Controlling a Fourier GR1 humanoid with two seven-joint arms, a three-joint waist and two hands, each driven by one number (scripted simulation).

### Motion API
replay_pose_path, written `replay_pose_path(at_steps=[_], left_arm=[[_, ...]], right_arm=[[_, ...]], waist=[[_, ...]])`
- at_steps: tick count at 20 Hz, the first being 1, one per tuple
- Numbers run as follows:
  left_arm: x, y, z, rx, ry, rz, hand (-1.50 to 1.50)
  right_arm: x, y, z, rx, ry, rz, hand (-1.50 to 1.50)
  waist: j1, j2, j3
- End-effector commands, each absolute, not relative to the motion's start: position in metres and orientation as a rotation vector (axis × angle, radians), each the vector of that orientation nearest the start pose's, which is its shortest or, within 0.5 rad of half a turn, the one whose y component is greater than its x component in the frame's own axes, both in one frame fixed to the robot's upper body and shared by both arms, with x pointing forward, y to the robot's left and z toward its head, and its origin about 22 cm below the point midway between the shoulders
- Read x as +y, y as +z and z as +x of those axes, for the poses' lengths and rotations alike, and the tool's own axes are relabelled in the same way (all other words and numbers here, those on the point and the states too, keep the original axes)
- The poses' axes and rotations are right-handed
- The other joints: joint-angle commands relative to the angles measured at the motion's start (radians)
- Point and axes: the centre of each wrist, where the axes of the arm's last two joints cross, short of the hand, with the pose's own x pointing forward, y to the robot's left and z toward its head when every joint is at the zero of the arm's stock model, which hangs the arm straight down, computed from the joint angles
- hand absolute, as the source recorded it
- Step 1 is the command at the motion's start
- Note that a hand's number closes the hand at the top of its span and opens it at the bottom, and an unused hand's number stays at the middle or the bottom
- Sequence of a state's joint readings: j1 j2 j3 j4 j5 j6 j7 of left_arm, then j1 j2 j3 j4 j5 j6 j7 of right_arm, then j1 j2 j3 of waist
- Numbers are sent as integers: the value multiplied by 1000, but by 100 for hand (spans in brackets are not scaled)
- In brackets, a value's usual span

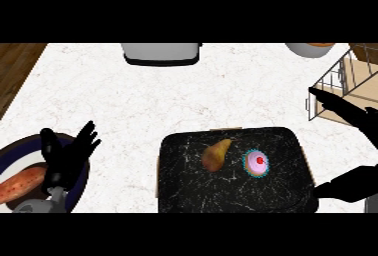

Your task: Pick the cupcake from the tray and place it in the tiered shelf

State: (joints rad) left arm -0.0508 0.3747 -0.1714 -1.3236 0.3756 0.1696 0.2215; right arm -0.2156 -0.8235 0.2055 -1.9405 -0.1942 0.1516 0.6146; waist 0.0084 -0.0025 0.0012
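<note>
Our right hand (353, 150) hovers spread and holding nothing, right of the tray (184, 195); our left hand (68, 152) rests open, well left of it. We judge the reach underway: next, close round the cupcake (258, 163) beside the pear (216, 154), then lift toward the tiered shelf (341, 82) on the pale speckled desk (148, 100).

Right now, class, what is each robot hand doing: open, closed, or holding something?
Left robot hand: open, fingers up, resting over the plate, holding nothing.
Right robot hand: open, fingers spread, holding nothing; the cupcake is on the tray.
</note>
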Motion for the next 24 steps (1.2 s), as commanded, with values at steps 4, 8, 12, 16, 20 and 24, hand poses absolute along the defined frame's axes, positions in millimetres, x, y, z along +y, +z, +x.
replay_pose_path(at_steps=[4, 8, 12, 16, 20, 24], left_arm=[[291, -24, 245, -1111, 40, 109, 0], [296, -35, 245, -1097, 52, 89, 0], [288, -25, 242, -1085, 48, 74, 0], [297, -35, 254, -1088, 41, 90, 0], [284, -23, 255, -1113, 52, 94, 0], [308, -25, 240, -1118, 28, 98, 0]], right_arm=[[-230, 180, 264, -1147, 887, -439, -150], [-207, 151, 256, -1104, 957, -450, -150], [-204, 162, 239, -1049, 982, -469, -150], [-207, 145, 263, -1010, 944, -537, -150], [-188, 134, 240, -1010, 965, -589, -150], [-179, 129, 236, -1005, 959, -592, -150]], waist=[[6, 3, -2], [-3, 3, -2], [-7, 1, -1], [-7, 3, -1], [-8, 2, -1], [-7, 2, -1]])
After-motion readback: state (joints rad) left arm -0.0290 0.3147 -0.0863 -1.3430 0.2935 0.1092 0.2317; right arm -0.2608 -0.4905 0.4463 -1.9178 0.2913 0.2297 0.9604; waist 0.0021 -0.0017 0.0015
